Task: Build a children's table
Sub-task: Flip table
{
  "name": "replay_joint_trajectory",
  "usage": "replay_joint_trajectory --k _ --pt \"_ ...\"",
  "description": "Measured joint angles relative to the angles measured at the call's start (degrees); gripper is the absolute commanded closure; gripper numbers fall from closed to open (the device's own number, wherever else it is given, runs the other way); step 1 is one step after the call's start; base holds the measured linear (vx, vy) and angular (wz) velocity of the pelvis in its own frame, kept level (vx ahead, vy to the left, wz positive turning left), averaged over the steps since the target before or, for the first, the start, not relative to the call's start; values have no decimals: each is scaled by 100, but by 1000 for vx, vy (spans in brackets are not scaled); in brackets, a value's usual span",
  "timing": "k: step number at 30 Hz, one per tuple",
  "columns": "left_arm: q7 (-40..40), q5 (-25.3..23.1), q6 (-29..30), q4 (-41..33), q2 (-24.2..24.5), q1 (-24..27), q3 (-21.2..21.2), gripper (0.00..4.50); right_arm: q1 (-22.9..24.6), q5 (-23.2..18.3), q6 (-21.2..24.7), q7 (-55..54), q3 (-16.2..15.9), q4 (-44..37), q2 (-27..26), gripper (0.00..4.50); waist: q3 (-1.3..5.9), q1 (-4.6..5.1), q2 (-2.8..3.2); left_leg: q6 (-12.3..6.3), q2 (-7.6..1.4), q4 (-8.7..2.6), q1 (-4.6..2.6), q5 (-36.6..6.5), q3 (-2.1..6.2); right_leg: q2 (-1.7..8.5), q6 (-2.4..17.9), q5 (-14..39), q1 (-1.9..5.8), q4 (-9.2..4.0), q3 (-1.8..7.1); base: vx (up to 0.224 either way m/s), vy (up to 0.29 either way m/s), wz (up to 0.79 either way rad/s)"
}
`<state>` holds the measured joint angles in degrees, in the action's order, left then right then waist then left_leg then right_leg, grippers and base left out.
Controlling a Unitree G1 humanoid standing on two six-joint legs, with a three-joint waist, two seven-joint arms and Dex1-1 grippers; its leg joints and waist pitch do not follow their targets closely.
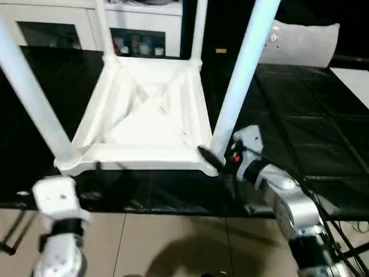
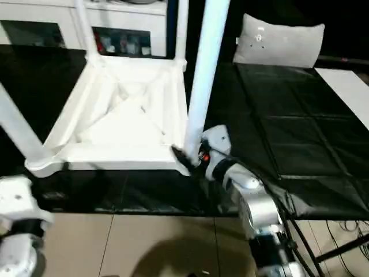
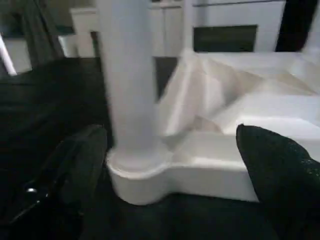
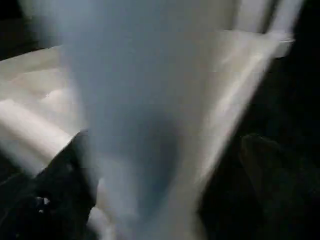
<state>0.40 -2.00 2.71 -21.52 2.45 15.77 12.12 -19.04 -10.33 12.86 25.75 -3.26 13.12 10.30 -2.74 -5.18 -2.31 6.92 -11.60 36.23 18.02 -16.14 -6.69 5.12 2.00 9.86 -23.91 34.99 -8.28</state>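
No writing or brand can be read anywhere.

Head views: the table (image 1: 147, 115) lies upside down on a black surface (image 1: 300, 109), ribbed underside up, with four legs (image 1: 245, 69) standing in its corner sockets. The right end effector (image 1: 214, 158) is at the near right corner, at the foot of that leg; whether it is open or closed cannot be told here. The left arm (image 1: 57, 222) hangs low before the near left corner. Behind are white cabinets (image 1: 52, 26) with small items on a shelf, and a grey cushion (image 2: 279, 40) on the surface's far right. The floor (image 1: 173, 242) is beige.

Left wrist view: the left end effector (image 3: 175, 165) is open, its black fingers (image 3: 275, 165) apart around the near left socket (image 3: 140, 170), not touching it.

Right wrist view: the right end effector's fingers (image 4: 70, 175) stand apart on either side of a leg, blurred.
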Motion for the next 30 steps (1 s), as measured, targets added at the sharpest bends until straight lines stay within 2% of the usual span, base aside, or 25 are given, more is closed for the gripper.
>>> replay_joint_trajectory --k 4,9,11,14,19,22,26,30 --pt "-119 189 74 167 296 -268 264 2 -112 124 -110 -475 252 273 25 0 -4 -23 -7 27 -14 0 2 12 -17 -4 -2 -2 17 1 11 0 0 0" --pt "-836 510 281 856 794 -701 245 2 -74 138 -174 -499 369 285 166 0 -9 -65 -24 20 -17 -9 7 29 -27 -8 -6 -5 17 7 31 0 0 0" --pt "-1025 614 344 989 891 -888 233 2 36 133 -170 -381 351 174 199 0 -2 -64 -52 4 -17 -20 6 43 -33 -9 -6 -5 12 8 39 0 0 0" --pt "-1364 684 455 1218 1087 -1138 19 2 402 131 -126 -247 246 -67 224 0 11 -61 -96 2 -17 -38 3 45 -46 -11 14 -16 2 8 50 0 0 0" --pt "-1379 576 466 1705 1236 -1445 -9 2 1100 70 151 169 -124 -635 410 0 10 -60 -110 1 -17 -44 2 46 -55 -14 12 -15 -5 5 61 0 0 0" --pt "-1382 610 434 2012 1239 -1719 38 17 1412 -184 304 713 -274 -1183 641 0 14 -61 -144 4 -24 -45 -1 50 -55 -22 -10 -4 -3 3 62 0 0 0" --pt "-1419 741 337 2341 1246 -2067 56 45 1640 -422 340 1288 -519 -1697 869 0 13 -97 -138 7 -20 -45 -3 52 -55 -27 -12 -7 -1 2 84 0 0 0" --pt "-1455 806 316 2590 1270 -2290 62 74 1621 -572 361 1624 -688 -1963 883 0 11 -128 -121 8 -19 -45 -4 52 -54 -37 -12 -9 0 1 101 0 0 0"
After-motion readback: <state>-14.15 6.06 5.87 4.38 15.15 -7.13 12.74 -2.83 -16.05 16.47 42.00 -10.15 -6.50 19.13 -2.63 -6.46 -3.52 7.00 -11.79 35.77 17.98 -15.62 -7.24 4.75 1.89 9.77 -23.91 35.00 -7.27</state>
